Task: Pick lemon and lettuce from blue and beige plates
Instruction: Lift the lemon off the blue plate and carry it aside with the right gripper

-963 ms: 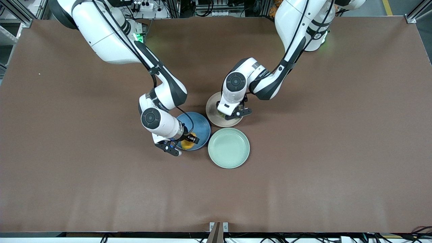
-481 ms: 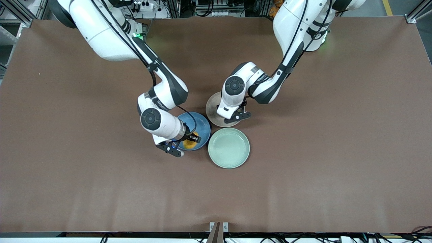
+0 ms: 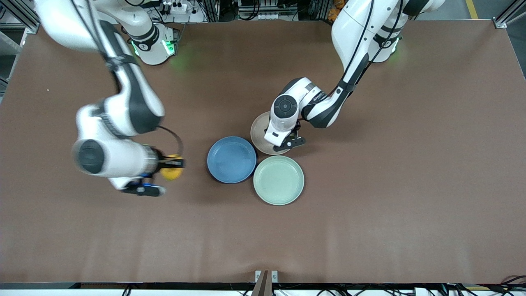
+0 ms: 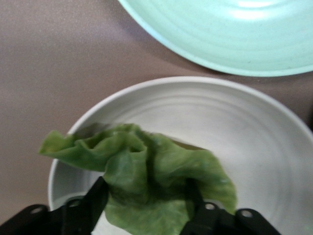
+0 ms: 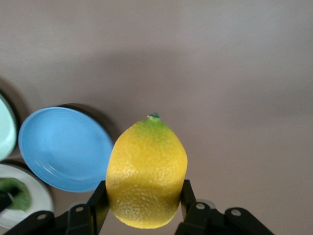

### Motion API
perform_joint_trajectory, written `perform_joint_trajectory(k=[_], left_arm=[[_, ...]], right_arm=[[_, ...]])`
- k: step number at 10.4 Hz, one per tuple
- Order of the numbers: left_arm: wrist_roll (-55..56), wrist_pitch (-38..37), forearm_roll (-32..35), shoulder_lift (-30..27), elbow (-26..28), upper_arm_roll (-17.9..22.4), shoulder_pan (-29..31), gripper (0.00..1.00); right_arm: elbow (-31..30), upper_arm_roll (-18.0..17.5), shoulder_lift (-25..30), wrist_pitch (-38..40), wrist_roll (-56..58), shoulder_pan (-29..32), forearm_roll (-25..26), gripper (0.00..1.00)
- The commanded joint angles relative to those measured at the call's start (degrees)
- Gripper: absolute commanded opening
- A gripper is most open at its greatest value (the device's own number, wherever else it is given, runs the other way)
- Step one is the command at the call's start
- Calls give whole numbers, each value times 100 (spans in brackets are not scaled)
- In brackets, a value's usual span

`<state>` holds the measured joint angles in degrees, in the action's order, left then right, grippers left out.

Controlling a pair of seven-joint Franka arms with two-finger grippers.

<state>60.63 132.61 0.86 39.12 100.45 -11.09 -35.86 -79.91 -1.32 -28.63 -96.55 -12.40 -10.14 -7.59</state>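
A pale mint-green plate (image 3: 278, 180) sits flat on the brown bench (image 3: 390, 172), nothing in it. It is round and shallow, with faint concentric rings across its inner surface. The left wrist view shows part of its rim and inner surface (image 4: 230, 34); the right wrist view catches only a thin sliver of its edge (image 5: 4, 128). A small metal bracket (image 3: 266, 276) sits at the bench edge nearest the front camera.

Three plates cluster mid-table: blue plate (image 3: 231, 159), touching it the mint plate (image 3: 278, 180) and beige plate (image 3: 259, 130). Table (image 3: 370, 213) around the blue plate's cluster lies open; the left arm (image 3: 320, 107) overhangs the beige plate.
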Motion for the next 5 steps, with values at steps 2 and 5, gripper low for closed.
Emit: perform_joint_trajectory(k=[2, 5], left_arm=[[194, -15, 178, 78, -96, 28, -35, 0], [370, -50, 178, 34, -218, 37, -44, 0]], right_arm=[[-454, 579, 507, 233, 1789, 528, -287, 0], [-955, 1168, 499, -81, 2872, 627, -514, 0]])
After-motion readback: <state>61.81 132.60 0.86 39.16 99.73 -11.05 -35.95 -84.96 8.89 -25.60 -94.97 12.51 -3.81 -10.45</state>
